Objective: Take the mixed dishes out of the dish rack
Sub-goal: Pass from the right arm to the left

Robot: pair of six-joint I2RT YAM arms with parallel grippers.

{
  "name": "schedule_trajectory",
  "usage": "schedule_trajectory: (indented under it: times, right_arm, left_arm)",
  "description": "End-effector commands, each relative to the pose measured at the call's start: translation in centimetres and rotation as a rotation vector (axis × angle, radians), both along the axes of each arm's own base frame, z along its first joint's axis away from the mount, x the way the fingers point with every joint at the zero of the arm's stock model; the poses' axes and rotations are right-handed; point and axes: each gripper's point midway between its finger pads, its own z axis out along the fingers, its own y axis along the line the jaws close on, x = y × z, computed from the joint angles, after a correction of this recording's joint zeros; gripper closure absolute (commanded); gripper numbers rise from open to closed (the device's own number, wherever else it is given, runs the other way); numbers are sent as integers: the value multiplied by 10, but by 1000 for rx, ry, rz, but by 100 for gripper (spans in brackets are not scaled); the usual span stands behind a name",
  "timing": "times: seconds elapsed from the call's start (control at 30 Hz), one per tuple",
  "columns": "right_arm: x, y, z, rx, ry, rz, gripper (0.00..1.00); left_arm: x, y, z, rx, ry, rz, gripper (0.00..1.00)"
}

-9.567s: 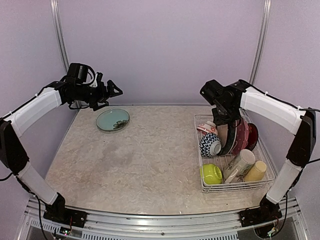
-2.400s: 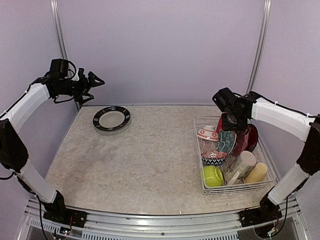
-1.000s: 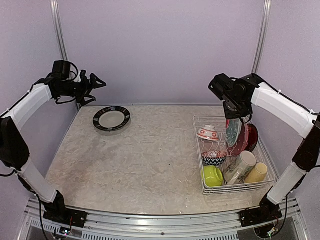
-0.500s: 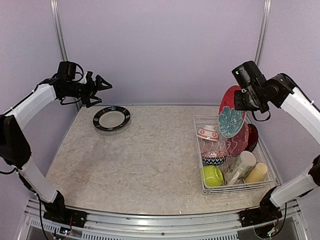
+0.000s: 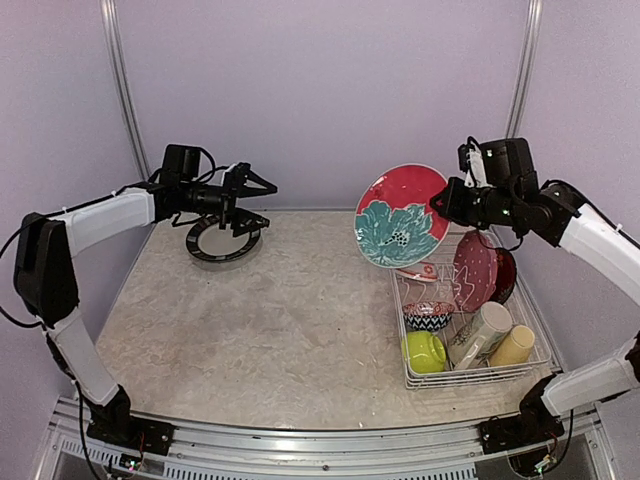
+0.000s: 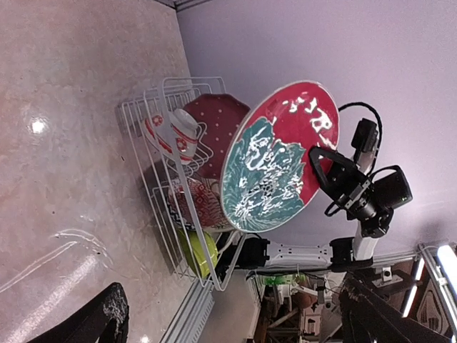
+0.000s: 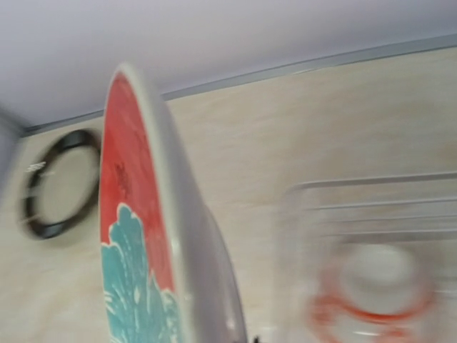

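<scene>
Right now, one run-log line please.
right claw: shut on round red plate with teal flower, airborne beside white wire dish rack | left claw: open near black-rimmed cream plate

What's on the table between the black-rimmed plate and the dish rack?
Bare tabletop, per the top view. The red-and-teal plate hangs in the air near the rack, in the right fingers.

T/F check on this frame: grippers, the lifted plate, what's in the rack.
1. The right gripper is shut on the round red plate with a teal flower, held up in the air. True.
2. The left gripper is shut. False: open, hovering by the black-rimmed cream plate on the table.
3. The lime-green bowl sits on the table. False: it lies in the white wire dish rack.
4. A dark red plate stands in the rack. True.
</scene>
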Motion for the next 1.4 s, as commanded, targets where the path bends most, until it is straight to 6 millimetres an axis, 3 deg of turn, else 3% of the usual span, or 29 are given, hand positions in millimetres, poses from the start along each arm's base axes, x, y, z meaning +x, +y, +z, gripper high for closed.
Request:
schedule_trajectory:
  times: [0.0,0.1,0.3,0.53,0.97,1.2,1.37]
  right_arm:
    - [10,59,68,357,-181,217,100]
    - [13,79,63,437,-162,293,100]
    - [22,106,36,551,-97,366,100]
    - [29,128,20,626,-56,430,100]
    - [35,136,-6,637,-17,429,100]
    - [39,130,-25,584,9,382,100]
    - [41,128,-38,534,25,365,49]
  left_arm:
    - [-32,-40,9,-100,2,-183,2]
    - [-39,-53,-4,-95,49,-210,3]
    - [-35,-62,-36,-142,200,-229,15]
    - [-39,-70,-47,-137,232,-246,43]
    - [-36,-69,-55,-80,224,-205,100]
    - [-21,-56,-57,-40,206,-132,100]
    - [-9,-39,-63,16,212,-54,100]
